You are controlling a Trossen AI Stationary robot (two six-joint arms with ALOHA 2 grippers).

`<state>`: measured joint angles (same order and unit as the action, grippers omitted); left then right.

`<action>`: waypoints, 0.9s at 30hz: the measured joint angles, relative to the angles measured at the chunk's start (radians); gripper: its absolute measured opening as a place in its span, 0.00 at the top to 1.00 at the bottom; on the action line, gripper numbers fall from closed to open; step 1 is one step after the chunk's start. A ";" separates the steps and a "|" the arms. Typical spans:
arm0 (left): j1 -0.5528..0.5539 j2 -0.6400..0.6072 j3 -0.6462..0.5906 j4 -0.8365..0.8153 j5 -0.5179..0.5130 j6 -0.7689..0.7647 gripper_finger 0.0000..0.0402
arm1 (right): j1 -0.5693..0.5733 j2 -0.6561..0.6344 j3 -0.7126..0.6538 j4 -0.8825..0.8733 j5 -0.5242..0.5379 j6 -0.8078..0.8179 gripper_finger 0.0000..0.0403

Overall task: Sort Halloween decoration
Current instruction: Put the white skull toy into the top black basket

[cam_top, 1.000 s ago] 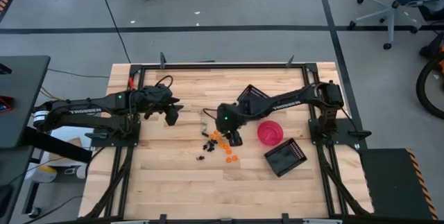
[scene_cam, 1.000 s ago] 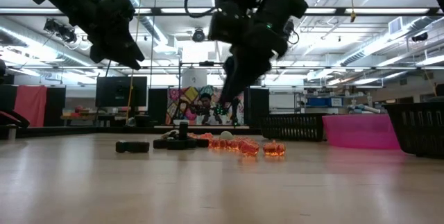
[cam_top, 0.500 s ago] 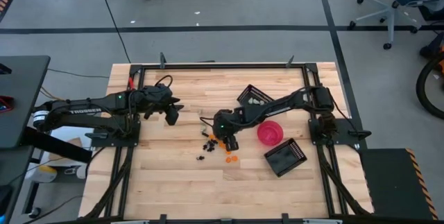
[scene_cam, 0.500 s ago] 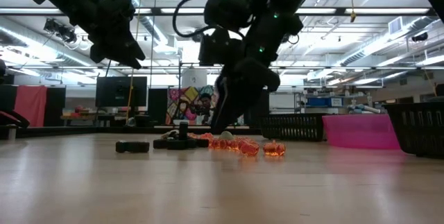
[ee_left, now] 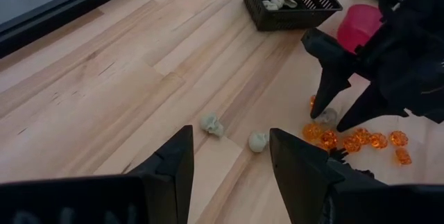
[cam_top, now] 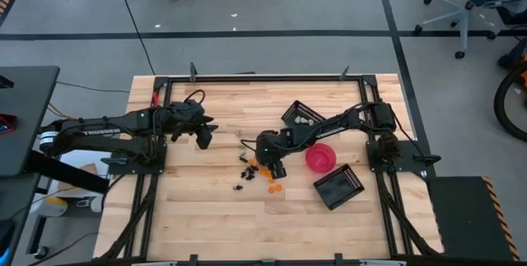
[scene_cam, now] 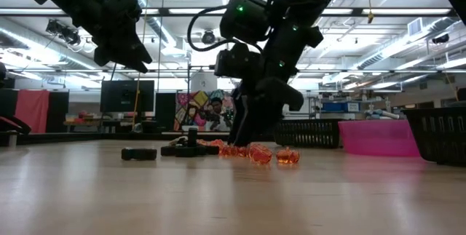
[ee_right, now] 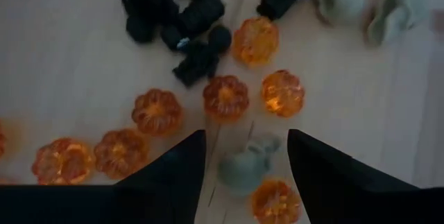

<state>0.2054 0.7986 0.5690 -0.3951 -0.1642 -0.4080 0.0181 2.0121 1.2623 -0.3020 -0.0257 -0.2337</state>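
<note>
Right gripper (ee_right: pixel 244 156): jaws spread, straddling a grey skull (ee_right: pixel 244 168) among the orange pumpkins (ee_right: pixel 225 98) mid-table. Risk: closing could pinch a neighbouring pumpkin or flick the skull away. Left gripper (ee_left: pixel 229 156): spread, waiting apart.

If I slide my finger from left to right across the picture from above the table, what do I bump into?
Left gripper → black trinkets → right gripper, down over the orange trinkets → pink bowl → black basket.
</note>
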 joint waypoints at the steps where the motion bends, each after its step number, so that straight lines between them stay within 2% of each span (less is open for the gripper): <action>1: 0.000 0.000 0.000 0.000 0.000 0.000 0.60 | 0.000 0.000 -0.005 -0.002 0.000 0.005 0.49; 8: 0.000 0.000 0.000 0.000 0.000 -0.001 0.60 | -0.005 -0.001 -0.015 0.001 -0.005 0.032 0.55; 20: 0.000 0.000 0.000 0.000 0.000 -0.026 0.60 | -0.006 -0.001 -0.003 -0.012 -0.001 0.026 0.77; 27: 0.000 0.000 0.000 0.000 0.000 -0.026 0.60 | -0.009 -0.001 0.067 -0.065 0.002 -0.008 0.79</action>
<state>0.2054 0.7986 0.5690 -0.3950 -0.1642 -0.4339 0.0091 2.0113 1.3297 -0.3667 -0.0233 -0.2413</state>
